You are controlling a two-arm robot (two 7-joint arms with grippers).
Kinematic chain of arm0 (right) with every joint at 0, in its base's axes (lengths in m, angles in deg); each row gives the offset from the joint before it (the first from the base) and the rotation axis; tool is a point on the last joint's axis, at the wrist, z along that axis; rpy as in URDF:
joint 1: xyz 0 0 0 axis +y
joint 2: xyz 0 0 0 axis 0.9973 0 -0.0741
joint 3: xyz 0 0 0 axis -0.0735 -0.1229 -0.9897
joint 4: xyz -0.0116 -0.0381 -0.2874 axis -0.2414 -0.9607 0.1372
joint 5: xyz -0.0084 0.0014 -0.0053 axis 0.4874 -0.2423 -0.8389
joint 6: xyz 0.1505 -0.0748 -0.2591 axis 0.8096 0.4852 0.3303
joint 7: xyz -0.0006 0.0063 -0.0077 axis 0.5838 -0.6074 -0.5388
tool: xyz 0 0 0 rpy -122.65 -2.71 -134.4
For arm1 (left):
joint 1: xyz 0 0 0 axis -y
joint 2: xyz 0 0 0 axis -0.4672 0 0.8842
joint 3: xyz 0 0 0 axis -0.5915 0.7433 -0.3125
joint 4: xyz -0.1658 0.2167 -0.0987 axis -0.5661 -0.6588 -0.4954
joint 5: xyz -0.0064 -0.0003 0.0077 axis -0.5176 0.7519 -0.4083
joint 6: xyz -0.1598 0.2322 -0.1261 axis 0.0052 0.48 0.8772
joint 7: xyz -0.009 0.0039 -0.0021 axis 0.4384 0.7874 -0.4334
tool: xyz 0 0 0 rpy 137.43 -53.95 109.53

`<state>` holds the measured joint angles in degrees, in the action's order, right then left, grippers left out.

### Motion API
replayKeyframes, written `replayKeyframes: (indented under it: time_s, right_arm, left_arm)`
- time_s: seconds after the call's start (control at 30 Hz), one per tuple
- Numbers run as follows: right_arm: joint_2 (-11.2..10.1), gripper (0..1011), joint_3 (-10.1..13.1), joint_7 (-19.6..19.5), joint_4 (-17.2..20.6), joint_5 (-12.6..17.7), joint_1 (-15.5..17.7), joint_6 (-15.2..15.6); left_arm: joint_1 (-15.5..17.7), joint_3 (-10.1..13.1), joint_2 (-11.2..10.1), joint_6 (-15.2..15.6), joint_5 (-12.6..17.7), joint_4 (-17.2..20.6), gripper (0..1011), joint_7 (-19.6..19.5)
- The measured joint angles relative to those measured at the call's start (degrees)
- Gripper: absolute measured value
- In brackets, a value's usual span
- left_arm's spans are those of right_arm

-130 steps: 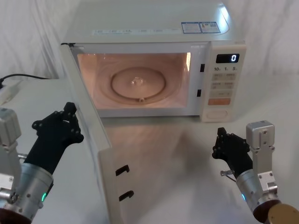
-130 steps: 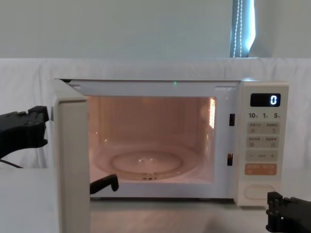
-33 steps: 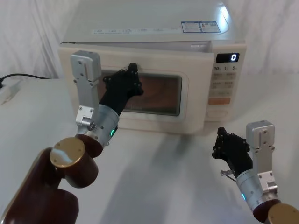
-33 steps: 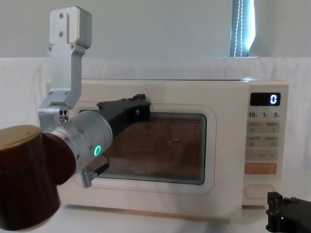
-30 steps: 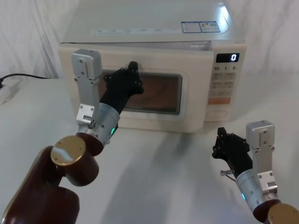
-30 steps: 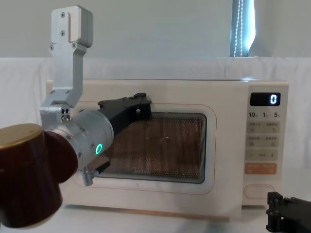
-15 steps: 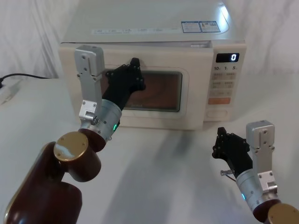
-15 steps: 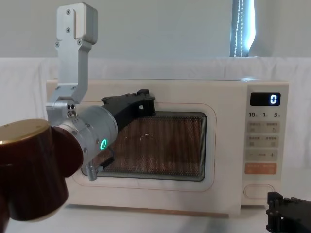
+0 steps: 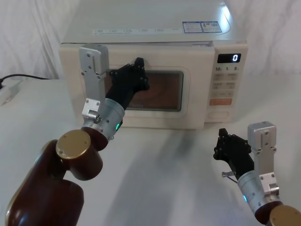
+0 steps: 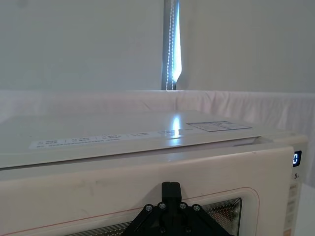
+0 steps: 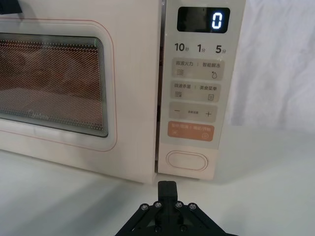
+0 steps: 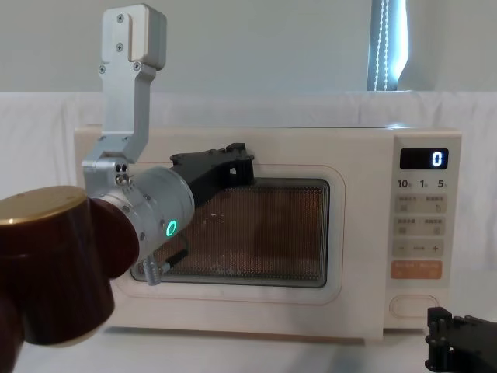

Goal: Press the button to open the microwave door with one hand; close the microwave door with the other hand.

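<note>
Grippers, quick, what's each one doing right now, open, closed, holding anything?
Left gripper: against the microwave door, holding nothing; open or closed cannot be told.
Right gripper: parked low, short of the button, holding nothing; open or closed cannot be told.

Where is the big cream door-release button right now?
The button sits at the bottom of the microwave's control panel, right of the microwave door, just below the orange button.

We saw bright, even, soft light throughout. A glare patch sat on the microwave top [image 9: 221,10], matching daylight through the curtain gap [image 10: 172,44] behind. Soft shadows fell on the table [image 9: 155,160] toward us. The lit display [image 11: 203,20] glowed crisply. The left arm's brown joint [image 12: 46,264] looked blurred up close.
</note>
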<state>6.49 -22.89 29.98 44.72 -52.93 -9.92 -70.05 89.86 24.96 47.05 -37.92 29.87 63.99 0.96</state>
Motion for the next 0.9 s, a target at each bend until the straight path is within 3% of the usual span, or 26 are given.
replayKeyframes:
  time_s: [0.9]
  right_arm:
    - [0.0,0,0.0,0.0,0.0,0.0,0.0,0.0]
  left_arm:
    - [2.4,0.3,0.6,-0.5,0.6,-3.3,0,0.1]
